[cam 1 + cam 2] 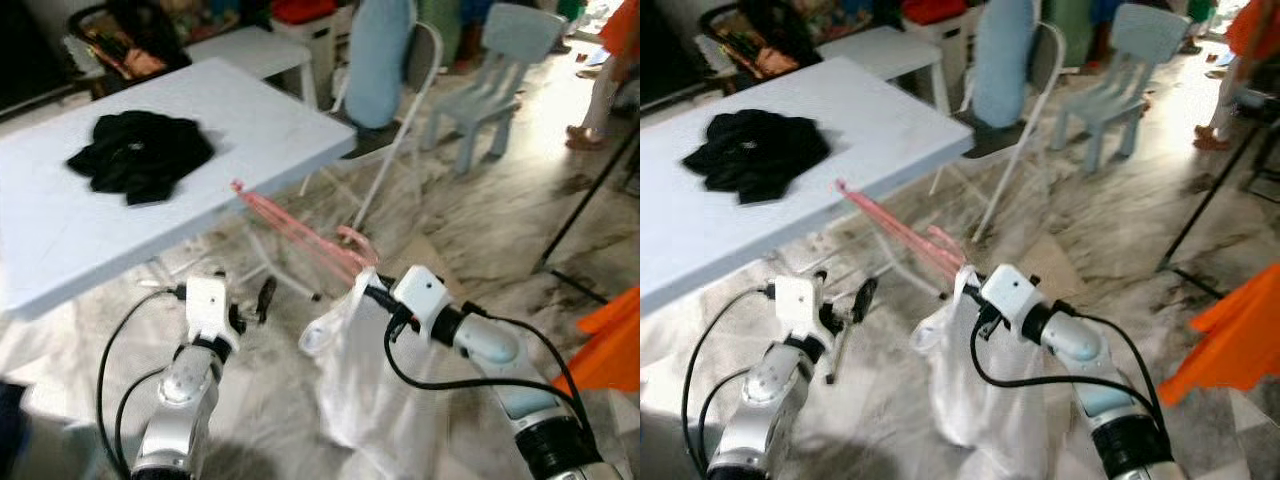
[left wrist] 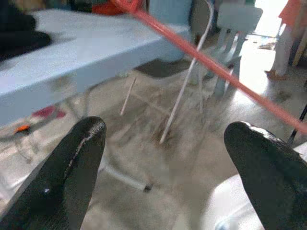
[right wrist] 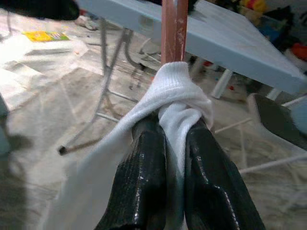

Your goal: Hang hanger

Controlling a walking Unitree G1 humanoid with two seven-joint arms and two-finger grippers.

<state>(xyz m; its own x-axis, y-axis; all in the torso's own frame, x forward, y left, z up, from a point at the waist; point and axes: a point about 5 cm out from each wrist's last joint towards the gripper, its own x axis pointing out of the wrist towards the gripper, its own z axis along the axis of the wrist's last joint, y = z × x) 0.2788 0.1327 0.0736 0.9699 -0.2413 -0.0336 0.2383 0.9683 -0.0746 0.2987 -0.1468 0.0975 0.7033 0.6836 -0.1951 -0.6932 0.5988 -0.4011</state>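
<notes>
The thin pink plastic hanger (image 1: 300, 228) is off the ground, carried in the air just past the front edge of the pale blue folding table (image 1: 60, 240), with one end near that edge and the rest slanting down toward the robot's right arm. A white knitted garment (image 1: 365, 390) is draped on it and hangs in loose folds below. The right gripper (image 3: 173, 139) is clenched on the hanger through a bunched fold of that white cloth; in the right wrist view the pink bar rises straight out from between the two closed black fingers (image 3: 144, 167).

The left gripper (image 2: 165, 167) is released, its black fingers (image 2: 72, 167) spread wide with nothing between them. It sits low beside the garment, and the pink bar crosses the air above it without touching.

On the table, near its middle, lies a crumpled black garment (image 1: 140, 152). Beyond the table's right corner stand a white metal folding chair with a dark grey back (image 1: 385, 70) and a small pale blue child's chair (image 1: 500, 70). An orange cloth (image 1: 610, 340) shows at the right.

The step in hand appears to be the carry: hanger and garment are gripped but not yet hung. No rail or hook can be made out, so the next move likely calls for turning to find one, then lifting the hook end over it without letting the cloth slip.
</notes>
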